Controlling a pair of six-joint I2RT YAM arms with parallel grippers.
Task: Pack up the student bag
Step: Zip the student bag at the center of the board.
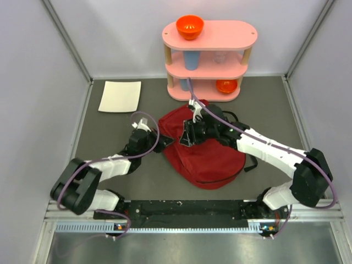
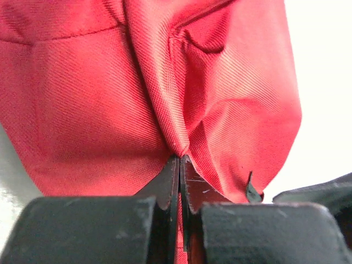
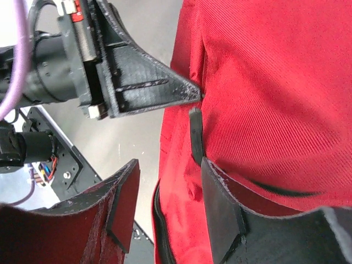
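Observation:
The student bag (image 1: 212, 159) is a dark-red fabric backpack lying flat in the middle of the table. My left gripper (image 1: 163, 142) is at its left edge. In the left wrist view it (image 2: 180, 160) is shut on a pinched fold of the bag (image 2: 110, 99). My right gripper (image 1: 191, 132) hovers over the bag's upper left part. Its jaws (image 3: 170, 179) stand open around a raised edge of the red bag (image 3: 264, 82), which lies against the right finger (image 3: 220, 209). The left gripper (image 3: 195, 94) shows just above, nipping the same edge.
A pink three-tier shelf (image 1: 242, 36) stands at the back with an orange bowl (image 1: 190, 26) on top, a blue cup (image 1: 191, 59) in the middle and another orange bowl (image 1: 226, 86) below. A white sheet (image 1: 120, 96) lies back left. Grey walls close both sides.

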